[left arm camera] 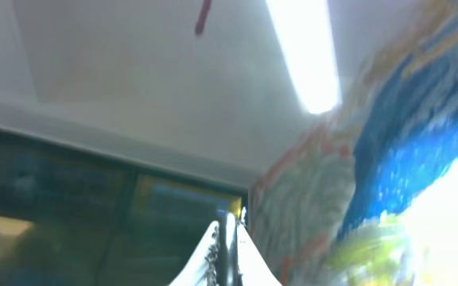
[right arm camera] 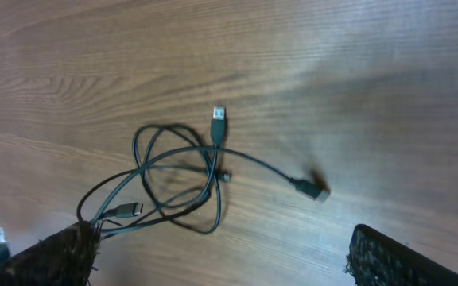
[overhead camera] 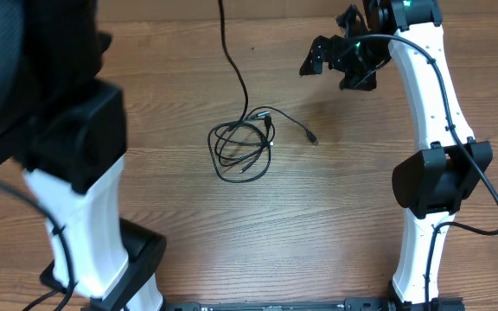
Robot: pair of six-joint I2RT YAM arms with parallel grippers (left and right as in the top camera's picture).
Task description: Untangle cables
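Fingers [right arm camera: 58, 256] of right gripper [overhead camera: 335, 59] spread wide and empty, hovering beyond the cables [overhead camera: 242, 142], likely lining up a pick. Cables lie mid-table in a loose tangled loop; USB plug [right arm camera: 219, 115] sticks out free, second plug [right arm camera: 315, 191] trails off sideways. Left gripper [left arm camera: 229, 242] tips look pressed together, aimed upward, probably parked clear. Wood-grain table [overhead camera: 318, 225]; ceiling light strip [left arm camera: 304, 56] above.

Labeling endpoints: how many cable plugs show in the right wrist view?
4. Top plug above the coil; right plug out on the stray end; middle plug inside the loops; lower-left plug among the lower loops. Others may be hidden under the loops.
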